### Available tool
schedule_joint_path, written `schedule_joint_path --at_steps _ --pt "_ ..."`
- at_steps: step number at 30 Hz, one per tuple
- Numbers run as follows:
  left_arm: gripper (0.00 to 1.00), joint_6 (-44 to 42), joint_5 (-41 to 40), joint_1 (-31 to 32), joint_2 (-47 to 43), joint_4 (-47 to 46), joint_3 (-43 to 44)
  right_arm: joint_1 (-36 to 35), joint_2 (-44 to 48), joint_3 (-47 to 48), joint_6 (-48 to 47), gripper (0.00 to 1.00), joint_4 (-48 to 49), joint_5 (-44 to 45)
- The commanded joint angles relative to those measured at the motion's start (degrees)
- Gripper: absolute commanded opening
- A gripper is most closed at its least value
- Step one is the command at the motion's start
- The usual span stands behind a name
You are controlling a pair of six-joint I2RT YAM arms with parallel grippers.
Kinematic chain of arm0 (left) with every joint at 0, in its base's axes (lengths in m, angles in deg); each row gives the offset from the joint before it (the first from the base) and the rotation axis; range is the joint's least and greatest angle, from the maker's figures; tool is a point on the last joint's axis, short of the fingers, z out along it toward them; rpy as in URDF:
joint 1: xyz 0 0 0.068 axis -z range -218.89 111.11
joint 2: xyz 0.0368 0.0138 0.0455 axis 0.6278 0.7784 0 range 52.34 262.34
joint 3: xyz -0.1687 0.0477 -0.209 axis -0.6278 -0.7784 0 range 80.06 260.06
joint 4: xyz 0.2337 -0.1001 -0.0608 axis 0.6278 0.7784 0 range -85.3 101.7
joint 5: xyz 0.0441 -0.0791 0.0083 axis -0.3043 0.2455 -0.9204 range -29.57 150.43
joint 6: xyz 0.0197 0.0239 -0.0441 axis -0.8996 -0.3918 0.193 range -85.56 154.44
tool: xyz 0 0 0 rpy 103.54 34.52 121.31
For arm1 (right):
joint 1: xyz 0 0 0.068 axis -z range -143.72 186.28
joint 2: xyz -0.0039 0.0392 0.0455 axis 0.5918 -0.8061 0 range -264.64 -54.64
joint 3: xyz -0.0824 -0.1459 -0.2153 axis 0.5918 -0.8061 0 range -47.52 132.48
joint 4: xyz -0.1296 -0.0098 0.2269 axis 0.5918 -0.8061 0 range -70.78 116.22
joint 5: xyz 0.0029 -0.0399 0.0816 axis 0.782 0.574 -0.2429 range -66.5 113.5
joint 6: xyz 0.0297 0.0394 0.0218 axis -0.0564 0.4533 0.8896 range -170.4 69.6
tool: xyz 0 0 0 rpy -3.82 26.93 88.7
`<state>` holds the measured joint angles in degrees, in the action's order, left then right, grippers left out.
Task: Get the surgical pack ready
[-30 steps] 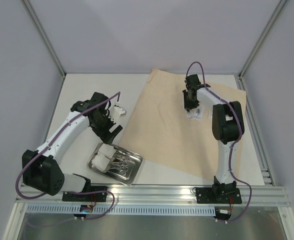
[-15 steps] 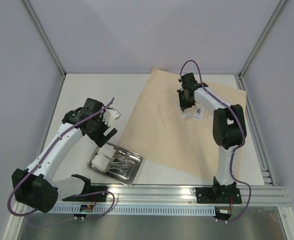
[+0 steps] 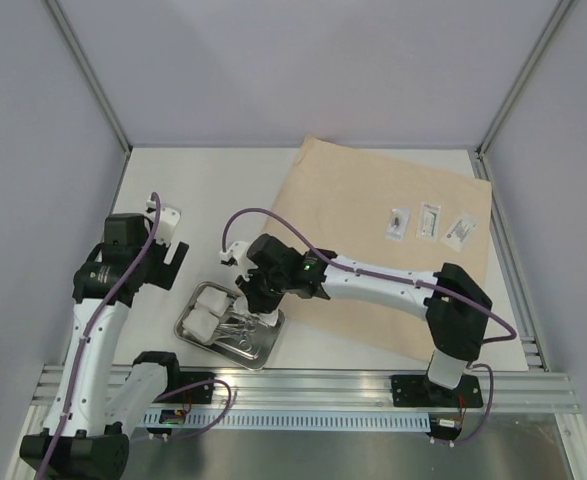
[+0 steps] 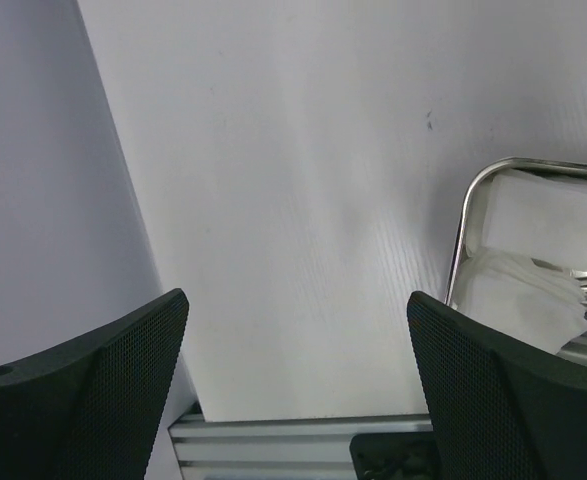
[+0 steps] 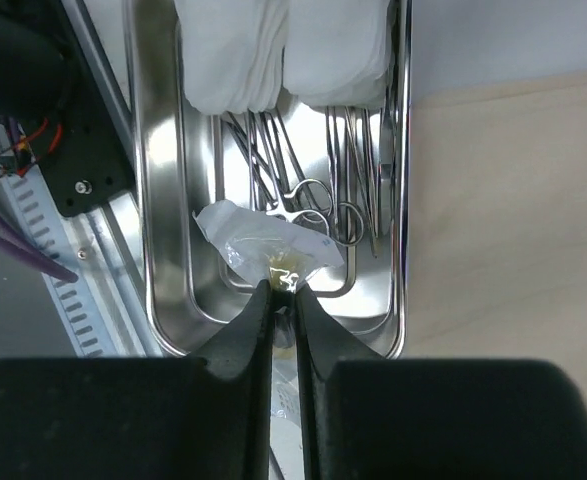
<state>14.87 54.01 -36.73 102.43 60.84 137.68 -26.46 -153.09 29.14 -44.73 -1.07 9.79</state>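
Observation:
The steel tray point(image 3: 270, 340) sits at the near left, off the tan wrap sheet point(image 3: 363, 200). It holds white gauze pads point(image 3: 205, 310) and steel clamps point(image 3: 239, 330). My right gripper point(image 3: 245, 300) reaches across and hangs over the tray, shut on a small clear packet point(image 5: 268, 245). The right wrist view shows the gripper point(image 5: 284, 292) above the tray point(image 5: 143, 200), clamps point(image 5: 313, 190) and gauze point(image 5: 283, 45). Three more packets point(image 3: 430, 220) lie on the sheet's far right. My left gripper point(image 3: 168, 258) is open and empty left of the tray point(image 4: 465, 230).
The table's aluminium front rail point(image 3: 303, 385) runs just near the tray. Frame posts point(image 3: 88, 80) stand at the back corners. The left wrist view shows bare white table point(image 4: 293, 200) between the fingers point(image 4: 503, 390).
My right arm swung from the packets at the sheet's far right across to above the tray, carrying a packet. My left arm pulled back from the tray toward the left.

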Motion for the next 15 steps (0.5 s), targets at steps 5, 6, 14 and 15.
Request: schedule_joint_path --at_steps 5,6,14,15 --pt "1.0 1.38 0.26 -0.48 -2.36 -1.65 -2.08 -1.15 -7.36 1.3 0.04 0.01 -0.14 5.36" --pt "1.0 1.29 0.44 -0.48 -2.27 -1.73 -2.17 -1.33 -7.71 1.21 -0.22 0.02 0.04 5.63" --pt "1.0 1.03 0.88 -0.48 -1.66 -2.35 -2.34 -2.12 -6.93 2.96 -11.89 0.08 -0.57 -0.25" --pt "1.0 1.11 0.79 -0.48 -1.66 -2.52 -2.43 -2.21 -6.84 3.05 -15.83 0.08 -1.53 -0.52"
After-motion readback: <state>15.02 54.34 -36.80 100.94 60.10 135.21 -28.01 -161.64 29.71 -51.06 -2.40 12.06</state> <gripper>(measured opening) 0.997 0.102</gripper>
